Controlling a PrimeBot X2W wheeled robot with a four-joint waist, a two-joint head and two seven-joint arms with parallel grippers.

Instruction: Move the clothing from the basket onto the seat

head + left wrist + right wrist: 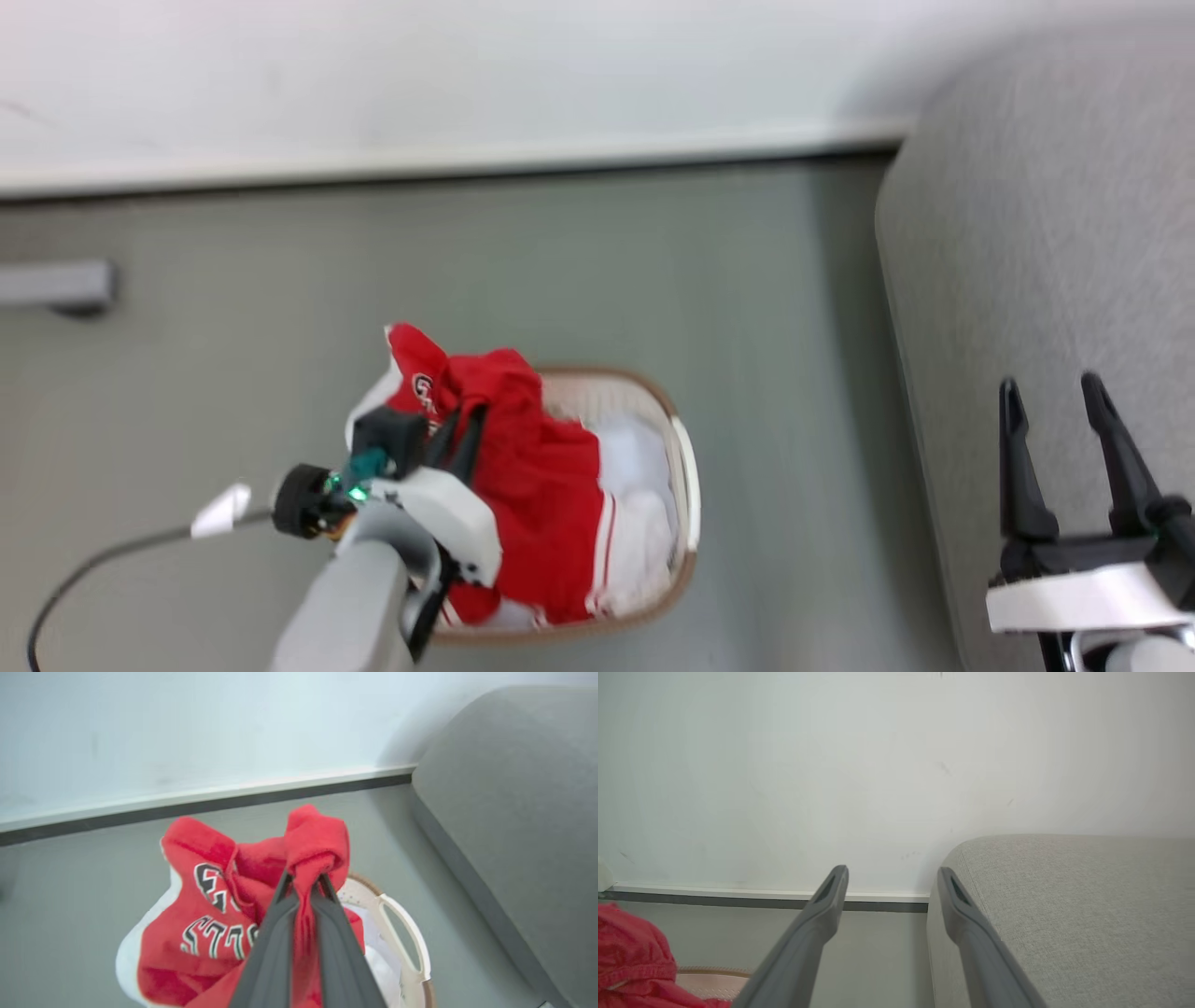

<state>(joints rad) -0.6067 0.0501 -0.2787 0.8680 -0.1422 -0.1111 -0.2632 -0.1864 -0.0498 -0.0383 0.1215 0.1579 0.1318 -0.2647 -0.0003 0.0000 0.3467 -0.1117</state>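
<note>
A bright red garment (pixel 537 476) with white striped trim and black-and-white lettering hangs over the cream basket (pixel 688 485), partly lifted out of it. My left gripper (pixel 462 425) is shut on a bunched fold of that clothing (pixel 313 858), its two dark fingers pinching the red fabric just above the basket rim (pixel 402 933). The large light grey seat (pixel 1036 233) fills the right side. My right gripper (pixel 1050 392) stands open over the seat's edge with nothing between its fingers (pixel 831 896). A corner of the red clothing (pixel 630 956) shows at the right wrist view's lower left.
White cloth (pixel 644 523) lies inside the basket under the red garment. A grey floor (pixel 653 280) runs between basket and seat, with a white wall and dark skirting (pixel 448 173) behind. A grey bar (pixel 56 285) sticks in at the far left. A black cable (pixel 84 569) trails from my left arm.
</note>
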